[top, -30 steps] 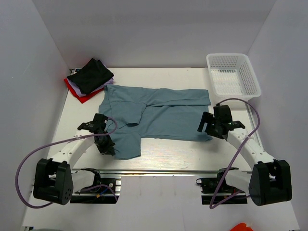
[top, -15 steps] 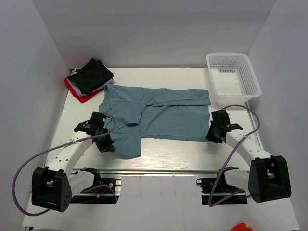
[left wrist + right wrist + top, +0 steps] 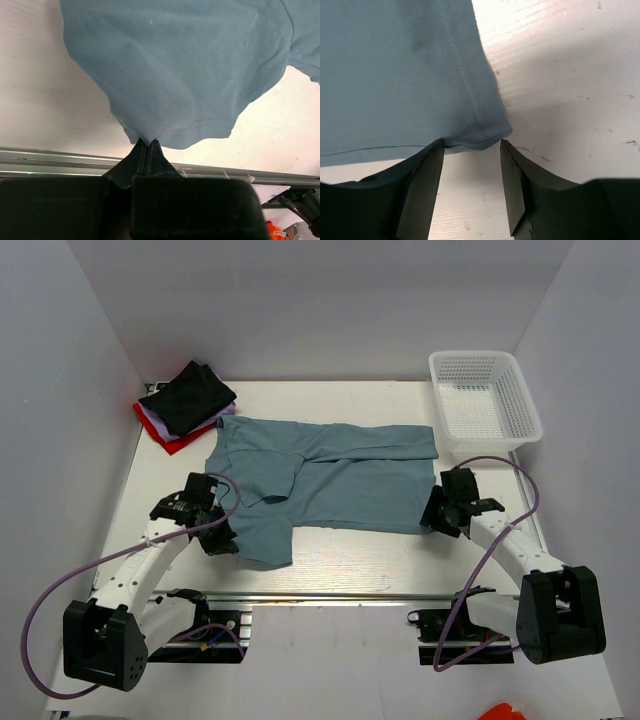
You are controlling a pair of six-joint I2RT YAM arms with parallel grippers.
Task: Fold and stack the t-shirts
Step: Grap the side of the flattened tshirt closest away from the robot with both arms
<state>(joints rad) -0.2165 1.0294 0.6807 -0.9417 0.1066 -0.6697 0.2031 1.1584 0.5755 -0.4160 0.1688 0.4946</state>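
A dusty blue-teal t-shirt (image 3: 330, 480) lies spread across the table, partly folded. My left gripper (image 3: 222, 540) is shut on its near left sleeve edge; the wrist view shows the cloth (image 3: 175, 75) pinched at the fingertips (image 3: 147, 142). My right gripper (image 3: 438, 518) is open at the shirt's near right corner; the hem corner (image 3: 490, 131) lies just between the finger tips (image 3: 470, 145), low on the table. A folded black t-shirt (image 3: 188, 397) tops a stack with purple and red ones (image 3: 165, 432) at the back left.
A white plastic mesh basket (image 3: 484, 400) stands at the back right. White walls close the table on three sides. A metal rail (image 3: 330, 595) runs along the near edge between the arm bases.
My right gripper has moved down and slightly right to the shirt's near right corner. My left gripper has moved a little up, still holding the sleeve edge.
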